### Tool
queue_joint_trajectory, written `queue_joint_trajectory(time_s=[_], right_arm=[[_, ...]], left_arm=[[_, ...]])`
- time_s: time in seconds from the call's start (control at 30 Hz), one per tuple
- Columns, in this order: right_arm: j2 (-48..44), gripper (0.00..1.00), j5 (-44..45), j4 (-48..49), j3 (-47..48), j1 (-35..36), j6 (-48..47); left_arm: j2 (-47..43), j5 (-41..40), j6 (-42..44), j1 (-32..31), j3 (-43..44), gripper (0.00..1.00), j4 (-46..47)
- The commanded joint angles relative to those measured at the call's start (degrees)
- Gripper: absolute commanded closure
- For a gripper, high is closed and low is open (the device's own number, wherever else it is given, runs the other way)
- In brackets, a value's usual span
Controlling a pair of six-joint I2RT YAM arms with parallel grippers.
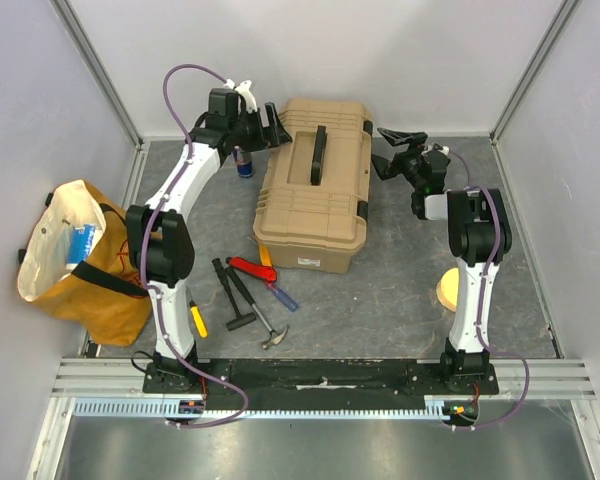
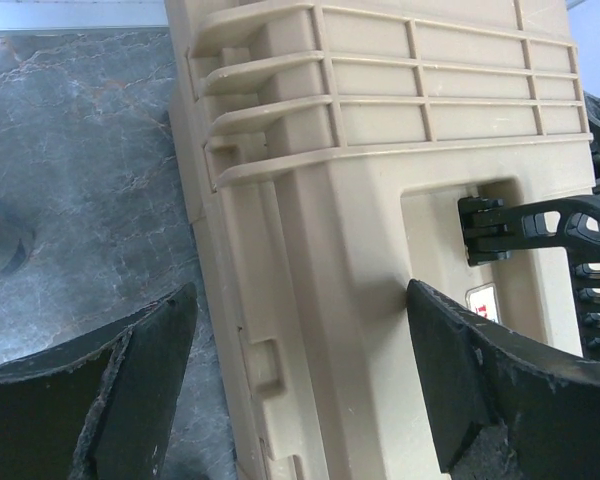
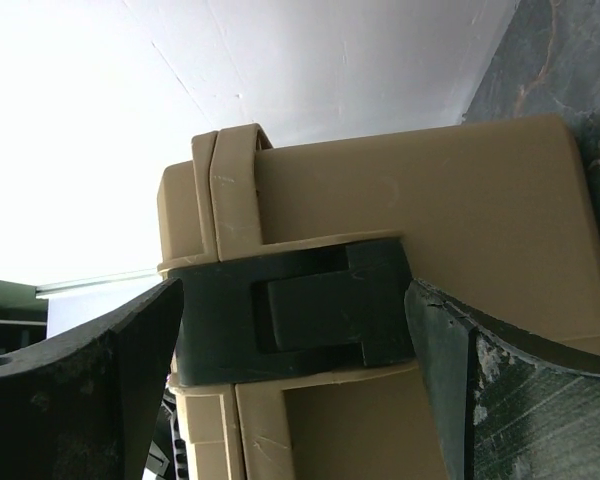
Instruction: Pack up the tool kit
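the tan toolbox sits shut in the middle of the table, toward the far side, black handle on its lid. the left gripper hangs over its far left corner, fingers spread wide, holding nothing. the right gripper, also released, has a finger on either side of the far right latch. a hammer, red knife and yellow screwdriver lie loose on the table, near the box's near left corner.

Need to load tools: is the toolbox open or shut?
Shut: the toolbox lid lies flat, and a black latch spans its seam.
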Motion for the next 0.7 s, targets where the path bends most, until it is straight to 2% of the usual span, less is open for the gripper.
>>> queue_joint_trajectory(time_s=[0.0, 0.23, 0.37, 0.43, 0.57, 0.67], right_arm=[[0.83, 0.02, -0.31, 1.52, 1.33, 2.4, 0.39], [5.75, 0.02, -3.65, 11.19, 4.93, 4.15, 7.16], [5.84, 0.02, -2.42, 15.84, 6.07, 4.95, 7.42], [6.98, 0.02, -0.94, 22.23, 6.69, 5.04, 10.05], [10.31, 0.12, 3.02, 35.08, 7.57, 5.3, 16.73], [10.33, 0.21, 4.69, 39.75, 6.79, 5.3, 18.59]], left_arm=[[1.86, -0.8, 1.84, -0.02, 2.77, 0.1, 0.52], [5.46, 0.69, 2.45, -0.11, 5.75, 0.1, -1.41], [7.48, 2.18, 2.19, -0.19, 7.16, 0.1, -1.76], [8.19, 3.5, 2.27, -0.11, 7.43, 0.11, -2.03], [9.16, 6.14, 3.59, -0.19, 7.52, 0.12, -3.16], [9.42, 6.76, 4.64, -0.11, 7.43, 0.12, -4.31]])
